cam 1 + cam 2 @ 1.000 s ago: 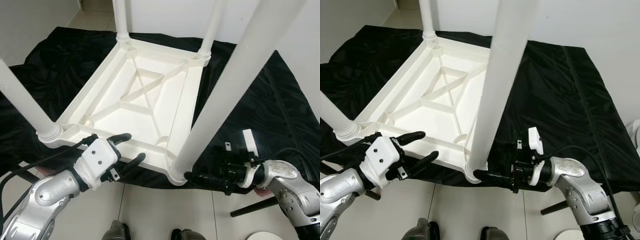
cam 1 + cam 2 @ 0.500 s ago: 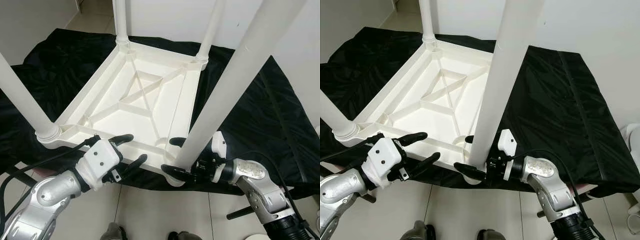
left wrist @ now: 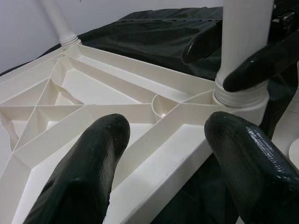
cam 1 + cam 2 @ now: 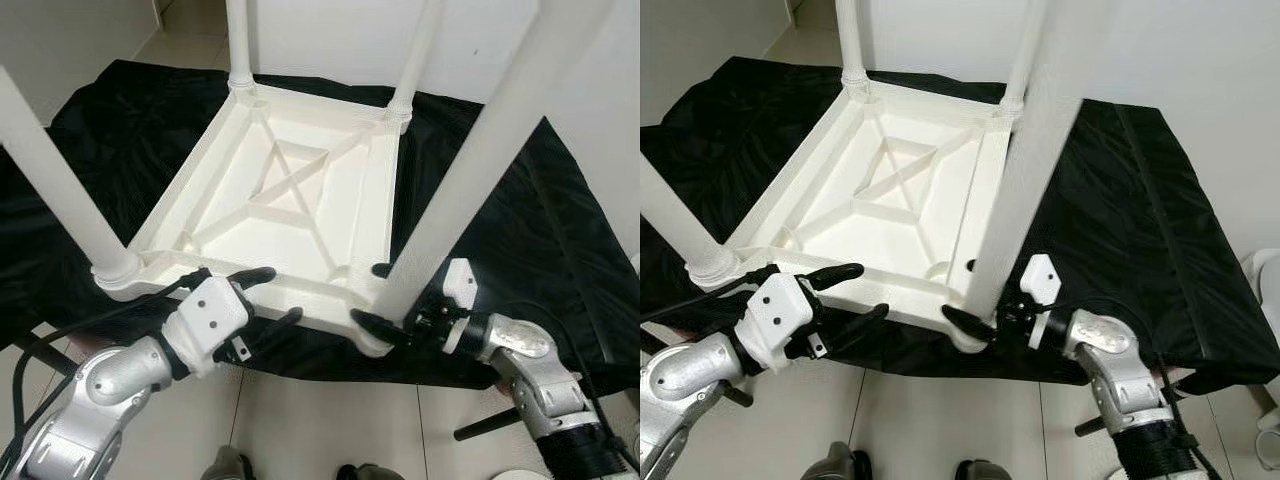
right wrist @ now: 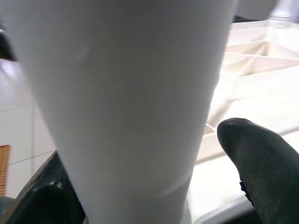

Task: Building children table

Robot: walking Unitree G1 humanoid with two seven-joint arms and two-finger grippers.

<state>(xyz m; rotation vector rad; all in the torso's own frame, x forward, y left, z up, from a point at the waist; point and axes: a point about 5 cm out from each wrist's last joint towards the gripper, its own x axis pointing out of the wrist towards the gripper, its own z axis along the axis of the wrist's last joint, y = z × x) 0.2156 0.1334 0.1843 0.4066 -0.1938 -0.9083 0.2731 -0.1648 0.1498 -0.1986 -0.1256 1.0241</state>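
Left claw (image 4: pixel 262 297) is at the near edge of the children table (image 4: pixel 300 200), fingers spread: one finger lies on top of the near rim, the other is under and in front of it, so the rim sits between them. In the left wrist view the 2 fingers (image 3: pixel 88 172) are wide apart w/ the white frame edge between; I cannot tell if they touch it.

The table is white plastic, upside down on a black sheet (image 4: pixel 520 240) that covers the surface under it. Its underside faces up, w/ ribs in an X shape inside the frame. 4 white legs stand up from the corners: near-left leg (image 4: pixel 60 180), far-left leg (image 4: pixel 238 40), far-right leg (image 4: pixel 415 50), and near-right leg (image 4: pixel 470 170), which is very close to the camera.

Right claw (image 4: pixel 367 295) is at the base of the near-right leg, at the near-right corner of the frame. Its fingers are spread around the leg, one finger each side, just above the socket collar. In the right wrist view the leg (image 5: pixel 131 102) takes most of the space, w/ one black finger (image 5: pixel 259 158) beside it. Firm pinch or not, I cannot tell.

Below the sheet is light tile floor (image 4: pixel 330 420).
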